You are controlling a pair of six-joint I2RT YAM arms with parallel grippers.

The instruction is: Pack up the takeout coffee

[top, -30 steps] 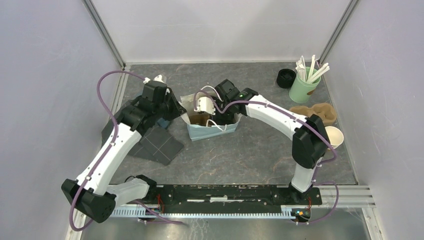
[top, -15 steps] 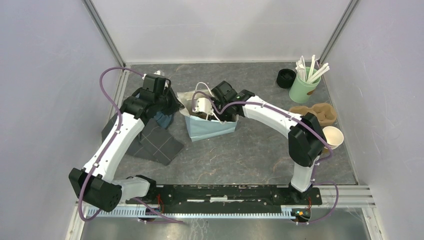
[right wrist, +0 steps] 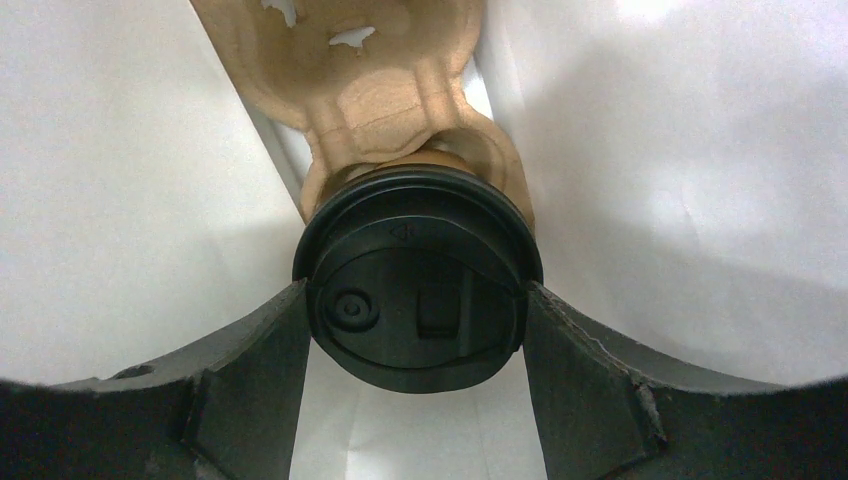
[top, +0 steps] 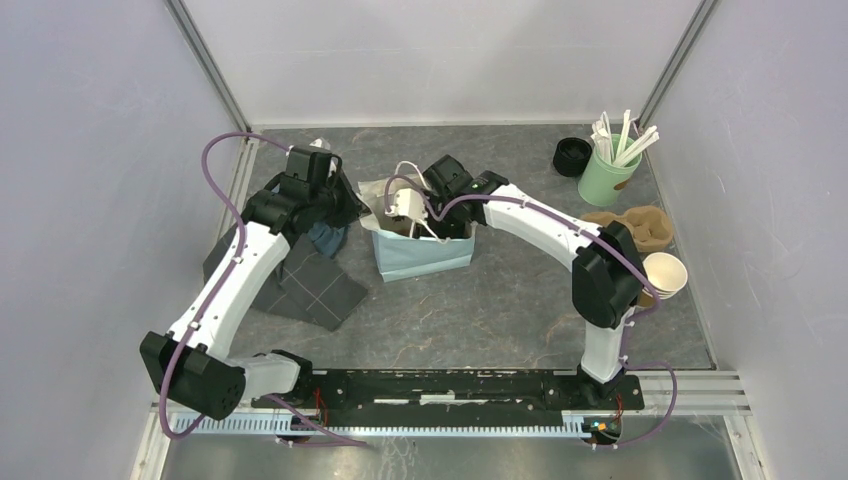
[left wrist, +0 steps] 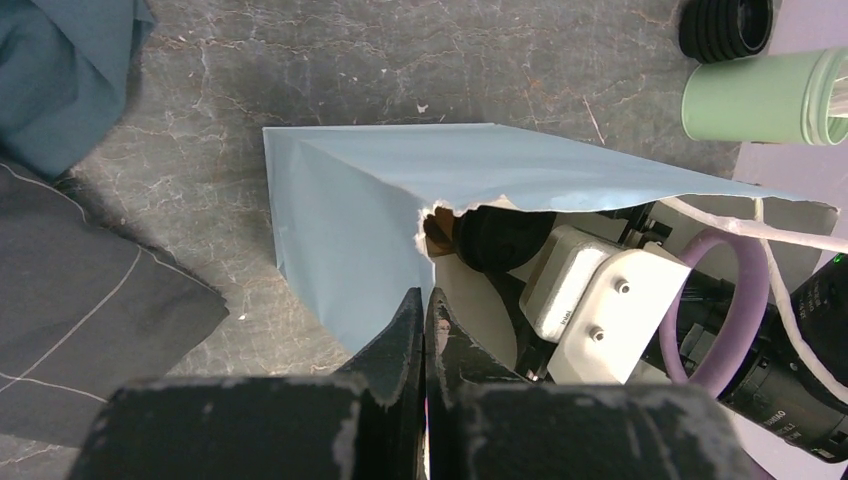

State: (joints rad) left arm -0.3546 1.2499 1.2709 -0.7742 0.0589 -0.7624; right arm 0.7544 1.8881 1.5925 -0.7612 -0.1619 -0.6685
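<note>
1. The right fingers (right wrist: 250, 380) are closed on the takeout coffee (right wrist: 415, 290), one finger pressed to each side of its round black lid.
2. The takeout coffee stands upright inside the blue paper bag (top: 425, 258). It sits in one well of a brown pulp carrier (right wrist: 350, 70), which lies on the bag's floor between the white inner walls.
3. The right wrist view shows only the lid and a thin brown rim under it; the rest of the cup is hidden.
4. The left fingers (left wrist: 405, 340) are shut tight on the bag's rim, pinching the paper just below a torn notch in the edge.
5. From the top view, the right arm reaches down into the bag's open mouth from the far right side, and the left arm holds the bag's left edge.
6. The bag stands near the middle of the table (top: 480, 310).
7. A dark cloth (top: 310, 285) lies flat to the left of the bag, with a teal cloth (left wrist: 60, 70) bunched beside it.
8. At the far right corner stands a green cup of stirrers (top: 610, 175), with a stack of black lids (top: 572, 156) just beside it.
9. Nearer along the right edge lie a second pulp carrier (top: 640, 225) and a cream-rimmed paper cup (top: 665, 272).
</note>
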